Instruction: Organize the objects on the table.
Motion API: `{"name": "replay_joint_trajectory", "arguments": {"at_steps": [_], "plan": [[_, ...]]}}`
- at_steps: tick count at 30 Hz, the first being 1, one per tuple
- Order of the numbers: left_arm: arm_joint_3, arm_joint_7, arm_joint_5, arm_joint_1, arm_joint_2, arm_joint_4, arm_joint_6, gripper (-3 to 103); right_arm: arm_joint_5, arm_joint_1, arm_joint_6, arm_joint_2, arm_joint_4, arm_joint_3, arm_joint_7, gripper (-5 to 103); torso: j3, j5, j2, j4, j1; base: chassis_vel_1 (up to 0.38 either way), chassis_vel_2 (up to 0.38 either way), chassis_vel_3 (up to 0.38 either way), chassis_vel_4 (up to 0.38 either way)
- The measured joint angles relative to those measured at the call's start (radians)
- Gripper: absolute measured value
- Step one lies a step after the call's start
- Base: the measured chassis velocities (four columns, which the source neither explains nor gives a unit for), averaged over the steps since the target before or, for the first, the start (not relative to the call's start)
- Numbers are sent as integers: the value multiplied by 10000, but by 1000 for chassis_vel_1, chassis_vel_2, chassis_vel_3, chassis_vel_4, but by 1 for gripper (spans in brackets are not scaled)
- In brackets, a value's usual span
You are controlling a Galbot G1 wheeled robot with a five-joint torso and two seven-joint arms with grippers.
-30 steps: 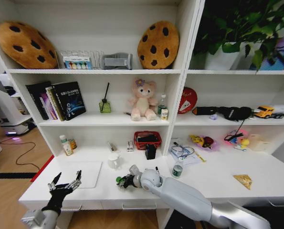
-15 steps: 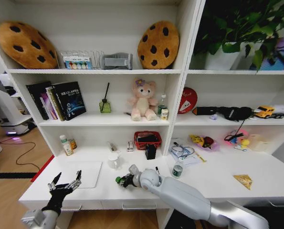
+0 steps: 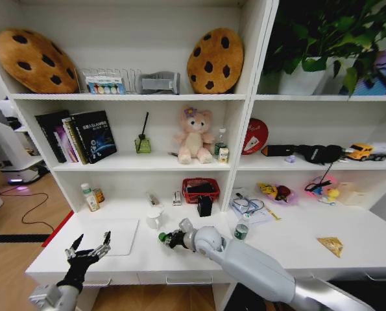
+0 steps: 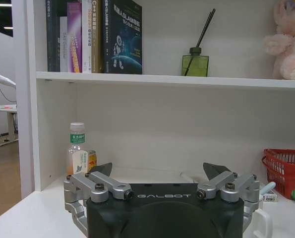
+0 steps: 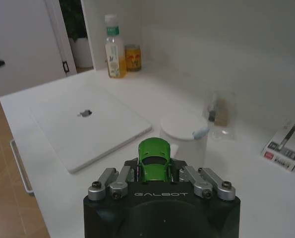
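The tiny green toy car [image 3: 162, 237] is held well above the white table [image 3: 361, 236] near its middle, with my right gripper [image 3: 170, 239] shut on it. In the right wrist view the car [image 5: 154, 157] sits pinched between the fingers, nose pointing outward. The slim white laptop [image 3: 112, 236] lies closed at the left of the table, also seen as the laptop [image 5: 90, 124] beyond the car. A small clear bottle with a green label [image 3: 241, 231] stands right of my right arm. My left gripper [image 3: 89, 249] hangs open at the table's front left edge, its fingers [image 4: 100, 171] spread wide.
A white lidded cup [image 3: 155, 218] stands just behind the held car, close to it as the cup [image 5: 184, 136]. A bottle [image 3: 87, 196] and an orange can [image 3: 99, 195] stand at the back left. A red basket [image 3: 200, 190] and a black box [image 3: 204, 206] sit behind.
My right gripper has shifted well up with the green car. The left arm has stayed put.
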Motion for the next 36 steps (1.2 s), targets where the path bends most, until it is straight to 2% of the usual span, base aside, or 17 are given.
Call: {"name": "replay_joint_trajectory", "arguments": {"at_steps": [3,6,8,9,11,12,17,18,23,36], "plan": [[0,0,0,0,0,0,-1,100,74,542,389,136,425,959,7,34,0,1,-1,-2,0,0,0,0,0],[0,0,0,0,0,0,0,100,64,826,578,309,313,1171,5,34,0,0,0,-2,0,0,0,0,0],[1,2,0,0,0,0,-1,100,-91,1980,1071,1062,-501,1607,-129,34,1,1,-1,4,1,0,0,0,0],[1,2,0,0,0,0,-1,100,-91,1980,1071,1062,-501,1607,-129,34,1,1,-1,4,1,0,0,0,0],[1,0,0,-1,0,0,0,100,-289,2959,1407,1719,-1580,1805,-320,34,0,-1,0,5,1,0,0,0,0],[1,0,0,-1,0,0,0,100,-289,2959,1407,1719,-1580,1805,-320,34,0,-1,0,5,1,0,0,0,0],[0,-2,0,0,0,0,-1,100,-823,3997,1711,2694,-4052,1860,-558,34,2,0,-1,1,1,0,0,0,0],[0,-2,0,0,0,0,-1,100,-823,3997,1711,2694,-4052,1860,-558,34,2,0,-1,1,1,0,0,0,0],[0,-2,0,0,0,0,0,100,-1679,4526,2147,3471,-6008,1857,-818,34,2,0,-1,0,1,0,0,0,0],[0,-1,0,0,0,0,-1,100,-2268,5160,2593,4773,-8550,1902,-1077,34,0,0,-1,2,1,0,0,0,0]]}}
